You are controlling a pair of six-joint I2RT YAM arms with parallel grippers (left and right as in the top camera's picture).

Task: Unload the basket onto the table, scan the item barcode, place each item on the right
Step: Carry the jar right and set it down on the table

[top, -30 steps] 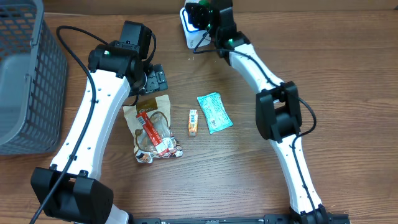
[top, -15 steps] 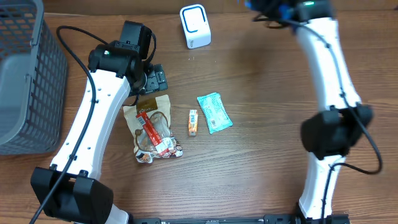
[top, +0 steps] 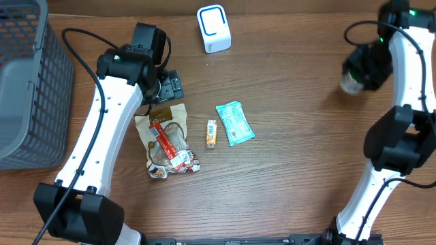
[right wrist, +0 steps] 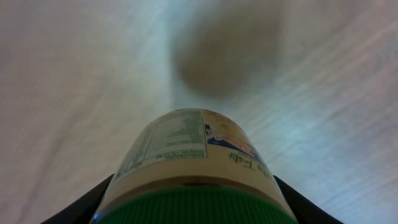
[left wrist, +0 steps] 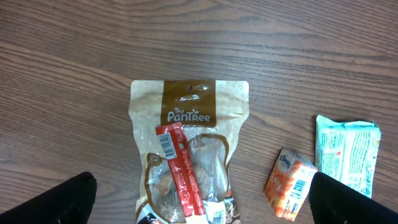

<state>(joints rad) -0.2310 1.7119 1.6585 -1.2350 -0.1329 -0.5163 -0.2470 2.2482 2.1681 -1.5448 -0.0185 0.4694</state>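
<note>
Already the bottle (right wrist: pixel 186 155), clamped between the right gripper's (top: pixel 364 66) fingers, has been carried well clear of the scanner (top: pixel 213 28), so its scan is judged done; the left gripper's (left wrist: pixel 205 199) fingers are held apart, with the pouch (left wrist: pixel 186 124) below them.

Overhead cam sits high and stares straight down, so you get the whole table (top: pixel 286 184) in one shot. Left wrist cam points down too but way closer, framing just the snack pouch (left wrist: pixel 186 155), the red stick pack on it, orange pack (left wrist: pixel 290 190) and teal packet (left wrist: pixel 345 155), which overhead also catches mid-table. Right wrist cam is right up against a green-capped bottle (right wrist: pixel 186 149), looking along it at blurry tabletop; overhead has that bottle as a smear far right.
</note>
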